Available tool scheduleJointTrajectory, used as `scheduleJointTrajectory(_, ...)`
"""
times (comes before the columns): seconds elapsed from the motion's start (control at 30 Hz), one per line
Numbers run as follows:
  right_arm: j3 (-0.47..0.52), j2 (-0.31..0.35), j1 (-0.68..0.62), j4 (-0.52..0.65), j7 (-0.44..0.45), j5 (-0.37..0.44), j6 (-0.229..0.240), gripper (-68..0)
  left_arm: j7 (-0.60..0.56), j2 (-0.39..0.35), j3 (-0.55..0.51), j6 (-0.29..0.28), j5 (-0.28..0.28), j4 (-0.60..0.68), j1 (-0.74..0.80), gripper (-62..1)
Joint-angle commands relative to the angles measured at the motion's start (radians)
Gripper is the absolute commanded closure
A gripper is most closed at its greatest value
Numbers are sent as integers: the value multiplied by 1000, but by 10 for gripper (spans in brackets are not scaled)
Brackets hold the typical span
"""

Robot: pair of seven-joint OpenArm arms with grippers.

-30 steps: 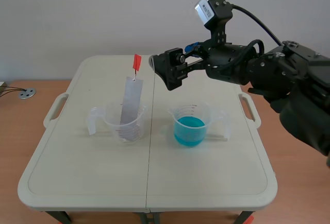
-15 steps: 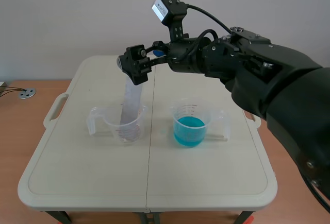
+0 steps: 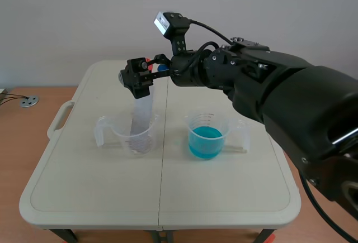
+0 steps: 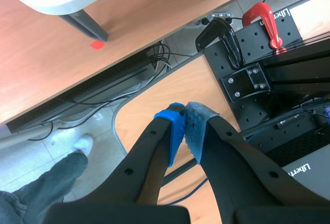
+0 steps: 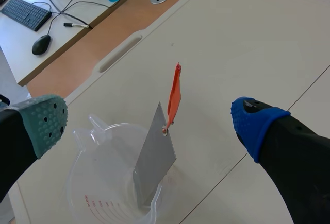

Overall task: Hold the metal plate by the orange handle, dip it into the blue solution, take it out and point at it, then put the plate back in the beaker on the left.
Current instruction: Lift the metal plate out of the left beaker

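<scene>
Right wrist view: the orange handle (image 5: 174, 98) is flanked by the right gripper (image 5: 150, 123), fingers spread wide for grasping. The metal plate (image 5: 154, 157) is leaned in the beaker (image 5: 85, 183), at nine o'clock from the blue solution (image 3: 206, 141). The left gripper (image 4: 186, 131) is closed.

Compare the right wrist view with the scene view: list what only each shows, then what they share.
Right wrist only: a keyboard and mouse beyond the table, and the whole orange handle, ungripped between the open right fingers. Scene only: the beaker of blue solution and the right arm coming in across it. Both: the plate standing in the left beaker on the table.
</scene>
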Motion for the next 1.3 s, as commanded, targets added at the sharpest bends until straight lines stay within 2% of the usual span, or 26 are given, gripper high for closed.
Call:
scheduleJointTrajectory(0.0, 0, -4, 38, 26, 25, 11, 4, -663, -10, 0, -3, -2, -4, 16, 0, -16)
scheduleJointTrajectory(0.03, 0, -4, 38, 26, 29, 11, 4, -662, -10, 0, -3, -2, -4, 16, 0, -16)
scheduleJointTrajectory(0.27, 0, -4, 37, 26, 30, -23, 4, -544, -10, 0, -3, -2, -4, 16, 0, -16)
scheduleJointTrajectory(0.43, 0, -4, 38, 26, 31, -27, 5, -430, -10, 0, -3, -2, -4, 16, 0, -16)
scheduleJointTrajectory(0.7, 0, -4, 38, 26, 32, -26, 4, -292, -10, 0, -3, -2, -4, 16, 0, -16)
scheduleJointTrajectory(1.03, 0, -4, 38, 26, 63, -27, 3, -162, -10, 0, -2, -2, -4, 16, -3, -16)
scheduleJointTrajectory(1.2, 0, -4, 37, 26, 74, -27, 3, -141, -10, 0, -2, -2, -4, 16, -3, -16)
scheduleJointTrajectory(1.27, 0, -4, 37, 26, 74, -30, 3, -98, -10, 0, -2, -2, -4, 16, -3, -16)
